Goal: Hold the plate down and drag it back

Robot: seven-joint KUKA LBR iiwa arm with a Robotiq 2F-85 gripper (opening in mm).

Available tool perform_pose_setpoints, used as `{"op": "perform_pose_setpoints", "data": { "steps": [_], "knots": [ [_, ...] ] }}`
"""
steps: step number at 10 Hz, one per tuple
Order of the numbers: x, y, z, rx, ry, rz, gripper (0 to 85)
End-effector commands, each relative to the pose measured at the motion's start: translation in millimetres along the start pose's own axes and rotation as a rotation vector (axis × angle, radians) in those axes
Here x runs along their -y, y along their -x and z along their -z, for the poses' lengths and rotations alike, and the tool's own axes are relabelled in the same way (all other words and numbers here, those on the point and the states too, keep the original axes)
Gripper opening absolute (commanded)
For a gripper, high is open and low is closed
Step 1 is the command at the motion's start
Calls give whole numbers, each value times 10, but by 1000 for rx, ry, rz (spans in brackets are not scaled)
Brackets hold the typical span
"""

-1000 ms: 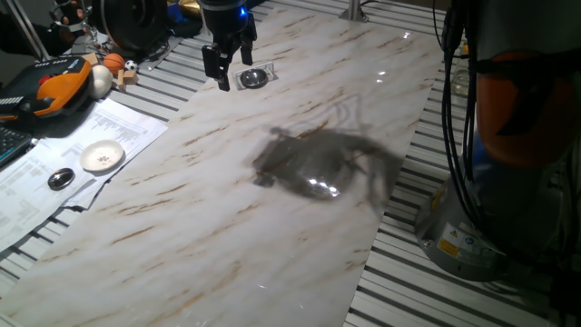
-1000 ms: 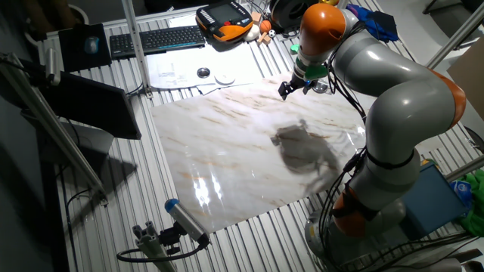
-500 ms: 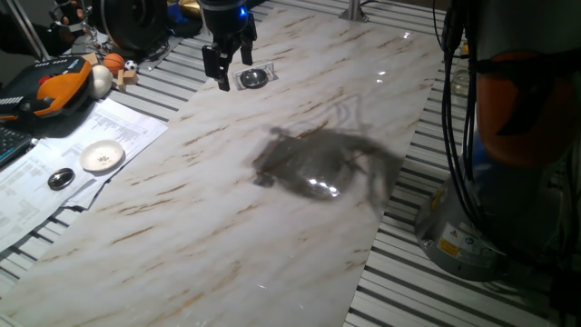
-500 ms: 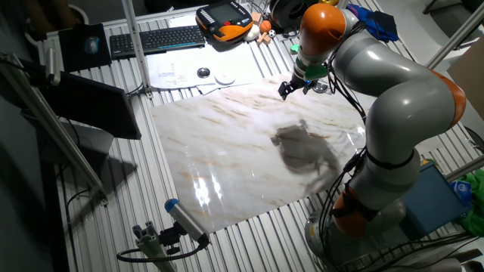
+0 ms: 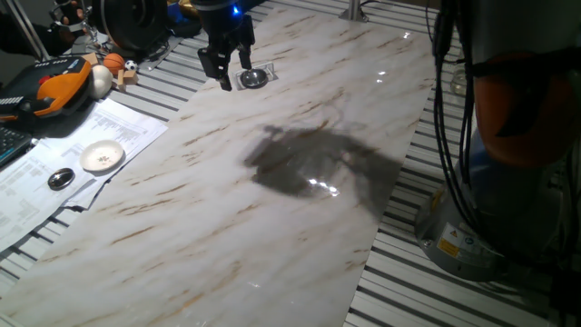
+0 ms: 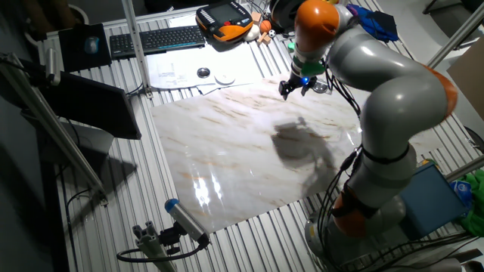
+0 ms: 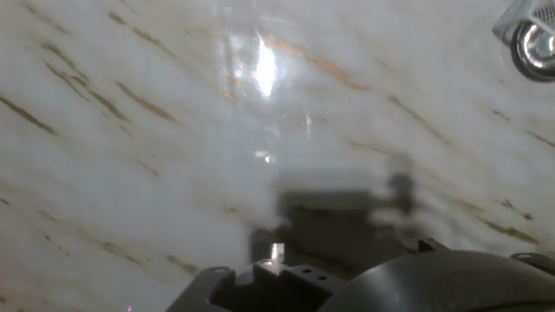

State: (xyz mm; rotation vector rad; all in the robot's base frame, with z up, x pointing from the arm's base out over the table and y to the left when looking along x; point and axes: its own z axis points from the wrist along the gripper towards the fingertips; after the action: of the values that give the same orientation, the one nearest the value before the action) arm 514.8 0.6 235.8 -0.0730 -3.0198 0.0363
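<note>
At the far end of the marble slab [image 5: 300, 182] my gripper [image 5: 226, 73] hangs above the surface, its fingers a little apart with nothing between them; the plate [image 5: 255, 78] lies just beside it, untouched, on a flat clear frame [image 5: 243, 83]; in the other fixed view my gripper [image 6: 293, 88] sits at the slab's far edge under my orange joint, and the plate there is visible just right of it; my hand view alone shows the plate [image 7: 536, 48] up close, a shiny rim cut off at the top right corner, with my own dark shadow on the marble below; only the first fixed view shows the white saucer [image 5: 102, 157] on printed papers [image 5: 82, 154], their text too small to read; since a second ago I have shifted slightly left, and my shadow with me.
</note>
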Motion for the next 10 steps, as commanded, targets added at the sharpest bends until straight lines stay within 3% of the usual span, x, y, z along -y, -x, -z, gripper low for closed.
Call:
{"op": "perform_pose_setpoints", "data": {
  "steps": [1, 5, 10],
  "knots": [
    [-1, 0, 1, -79, 0, 2, 0],
    [1, -25, -2, -53, 3, 24, 0],
    [1, -26, -2, -50, 4, 24, 0]
  ]
}}
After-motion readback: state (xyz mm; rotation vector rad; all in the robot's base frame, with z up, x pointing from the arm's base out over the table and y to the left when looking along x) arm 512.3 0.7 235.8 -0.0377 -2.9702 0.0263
